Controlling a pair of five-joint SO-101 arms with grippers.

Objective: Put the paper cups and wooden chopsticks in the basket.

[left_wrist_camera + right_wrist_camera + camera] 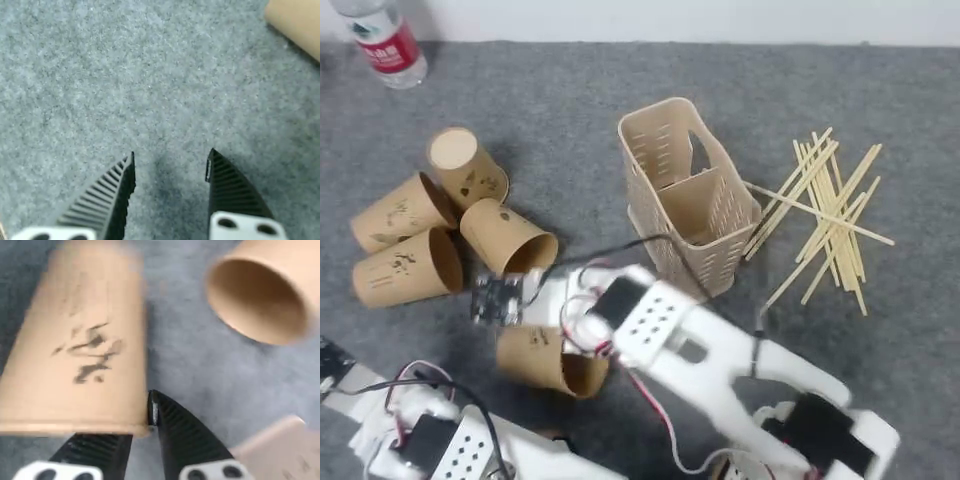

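A cream slotted basket (688,195) stands upright mid-table. Wooden chopsticks (828,208) lie scattered to its right. Several brown paper cups (440,225) lie on their sides at the left. One more paper cup (545,358) lies nearer the front, and my right gripper (582,345) is at its rim. In the right wrist view that cup (80,340) has its rim wall pinched in my right gripper (137,432), with another cup's open mouth (257,292) beyond. My left gripper (172,152) hangs open over bare carpet, a cup edge (297,20) far off.
A plastic water bottle (385,42) stands at the back left corner. Grey carpet (570,110) covers the table. The right arm's white body (720,365) stretches across the front, in front of the basket. The left arm (440,440) sits at the front left.
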